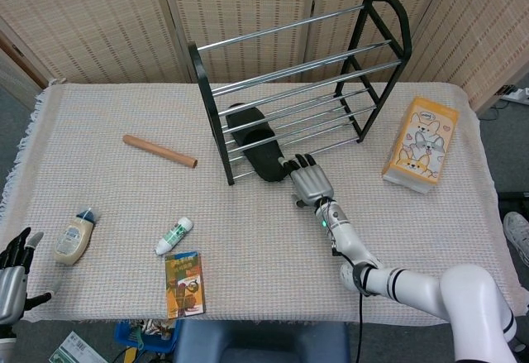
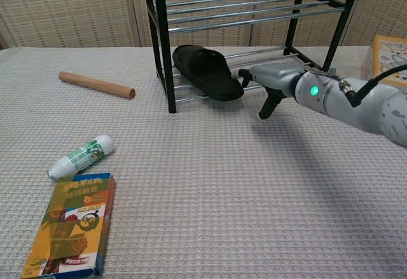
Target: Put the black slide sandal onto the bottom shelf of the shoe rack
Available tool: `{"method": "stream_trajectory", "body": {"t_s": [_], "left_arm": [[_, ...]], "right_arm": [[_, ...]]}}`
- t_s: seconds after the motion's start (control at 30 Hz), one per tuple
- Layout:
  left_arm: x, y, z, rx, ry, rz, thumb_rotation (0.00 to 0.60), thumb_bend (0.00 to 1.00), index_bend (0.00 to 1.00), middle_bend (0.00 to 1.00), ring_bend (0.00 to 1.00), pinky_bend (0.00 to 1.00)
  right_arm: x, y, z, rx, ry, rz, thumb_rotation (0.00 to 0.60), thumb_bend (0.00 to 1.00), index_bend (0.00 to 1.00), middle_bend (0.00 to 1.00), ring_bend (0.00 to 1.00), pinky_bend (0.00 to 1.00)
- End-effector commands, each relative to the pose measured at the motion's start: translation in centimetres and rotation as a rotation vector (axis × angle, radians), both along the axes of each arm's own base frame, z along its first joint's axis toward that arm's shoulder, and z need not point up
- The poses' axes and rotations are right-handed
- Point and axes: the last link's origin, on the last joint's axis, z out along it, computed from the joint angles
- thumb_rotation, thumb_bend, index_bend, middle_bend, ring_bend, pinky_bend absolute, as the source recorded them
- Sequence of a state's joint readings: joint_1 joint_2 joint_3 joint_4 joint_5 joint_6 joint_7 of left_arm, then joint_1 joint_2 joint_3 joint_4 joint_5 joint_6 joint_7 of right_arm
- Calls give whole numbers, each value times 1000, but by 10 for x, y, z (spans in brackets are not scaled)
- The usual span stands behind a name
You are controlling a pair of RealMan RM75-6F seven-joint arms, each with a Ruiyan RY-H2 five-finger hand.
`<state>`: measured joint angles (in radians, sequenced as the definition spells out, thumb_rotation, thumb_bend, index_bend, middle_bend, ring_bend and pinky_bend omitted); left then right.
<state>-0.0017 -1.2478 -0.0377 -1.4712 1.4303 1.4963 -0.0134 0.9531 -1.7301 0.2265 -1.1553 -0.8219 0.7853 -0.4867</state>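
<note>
1. Silver and flat, our right hand (image 1: 310, 184) is reaching low over the worktop (image 1: 273, 247) with its fingers stretched out and holding nothing; the fingertips (image 2: 244, 74) are touching the near end of the black slide sandal (image 2: 206, 70).
2. We are seeing the black slide sandal lying across the bottom shelf rails of the shoe rack (image 1: 302, 82), angled, with its front end poking out past the front rail toward the right hand.
3. Our left hand (image 1: 11, 272) is showing only at the lower left corner of the head view, over the worktop's near left corner, fingers spread and holding nothing.
4. Just beside the left hand, a small cream bottle (image 1: 74, 235) is lying on the worktop.
5. Further out, we are noting a white tube (image 2: 82, 156) with green print and a flat orange packet (image 2: 71, 222) near the front edge, the tube just above the packet.
6. A brown roll (image 2: 96, 84) is lying left of the shoe rack, well apart from it.
7. An orange carton (image 1: 421, 142) with a cartoon animal is resting right of the shoe rack.
</note>
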Motion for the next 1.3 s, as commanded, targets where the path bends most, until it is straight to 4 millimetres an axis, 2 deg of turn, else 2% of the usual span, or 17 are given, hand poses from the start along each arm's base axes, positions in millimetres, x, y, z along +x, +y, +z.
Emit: {"method": "stream_trajectory", "body": {"t_s": [0.03,0.2,0.4,0.63,0.87,1.13,1.3], "left_arm": [[-1,0,-1,-2,-1,3,600,243,109,0,0,171],[1,2,-5,-12,-8,-5,600,243,109,0,0,171],[8,9,-8,-16,-11,-35,600,244,109,0,0,171],[18,16,-11,-24,-13,-66,600,243,109,0,0,171],[27,22,-14,-42,-1,-85,600,243,109,0,0,171],[39,24,-17,-51,0,-101,600,243,109,0,0,171],[43,22,-19,-49,2,-105,600,243,109,0,0,171]], "right_arm": [[-3,4,5,-8,-3,12,600,371,0,139,0,36],[-18,13,25,-61,-23,12,600,371,0,139,0,36],[-48,39,66,-154,-19,47,600,371,0,129,0,36],[-96,86,117,-294,17,38,600,386,0,129,0,36],[-150,148,158,-379,-5,-67,600,386,0,129,0,36],[-188,206,179,-426,-42,-108,600,386,0,135,0,48],[-195,229,183,-440,-60,-125,600,386,0,143,0,66]]}}
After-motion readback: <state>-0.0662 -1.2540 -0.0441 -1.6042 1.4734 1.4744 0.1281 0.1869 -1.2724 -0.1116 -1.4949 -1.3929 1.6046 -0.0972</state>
